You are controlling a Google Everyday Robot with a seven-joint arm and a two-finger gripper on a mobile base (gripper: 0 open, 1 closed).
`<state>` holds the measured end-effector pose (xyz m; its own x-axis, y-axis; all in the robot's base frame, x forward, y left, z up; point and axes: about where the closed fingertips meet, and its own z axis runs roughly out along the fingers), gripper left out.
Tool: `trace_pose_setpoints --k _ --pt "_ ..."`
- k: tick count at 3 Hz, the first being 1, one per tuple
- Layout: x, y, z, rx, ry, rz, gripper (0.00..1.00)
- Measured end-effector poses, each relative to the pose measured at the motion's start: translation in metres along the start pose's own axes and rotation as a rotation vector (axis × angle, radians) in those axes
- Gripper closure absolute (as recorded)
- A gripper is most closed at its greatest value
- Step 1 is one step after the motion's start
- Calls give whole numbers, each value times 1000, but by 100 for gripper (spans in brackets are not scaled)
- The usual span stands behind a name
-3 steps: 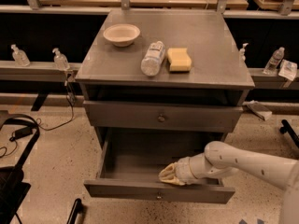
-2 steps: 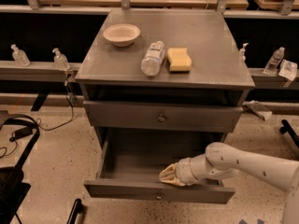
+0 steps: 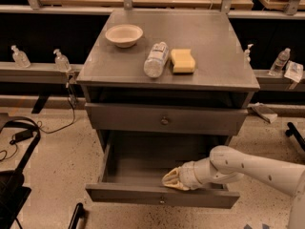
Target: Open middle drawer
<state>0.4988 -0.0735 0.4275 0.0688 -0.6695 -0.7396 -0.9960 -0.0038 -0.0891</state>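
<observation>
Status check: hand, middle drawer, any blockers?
Hand down inside the middle drawer, at its front panel. Drawer pulled well out. Top drawer partly open above. No obstruction seen.

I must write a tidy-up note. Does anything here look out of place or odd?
Only the bottle: it lies on its side on the cabinet top, beside the sponge. The gripper is inside the open drawer, which looks straight.

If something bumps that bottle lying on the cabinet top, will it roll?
Probably: the bottle lies on its side, so a sideways nudge should roll it. It looks plastic, likely light. The pincer is down in the open drawer.
</observation>
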Motion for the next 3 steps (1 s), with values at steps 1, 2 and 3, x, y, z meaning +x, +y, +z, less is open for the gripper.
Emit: trace_pose_setpoints --k 1,2,3 --pt "0 0 0 0 0 0 100" --pt "0 0 0 0 0 0 100" --pt "0 0 0 0 0 0 81"
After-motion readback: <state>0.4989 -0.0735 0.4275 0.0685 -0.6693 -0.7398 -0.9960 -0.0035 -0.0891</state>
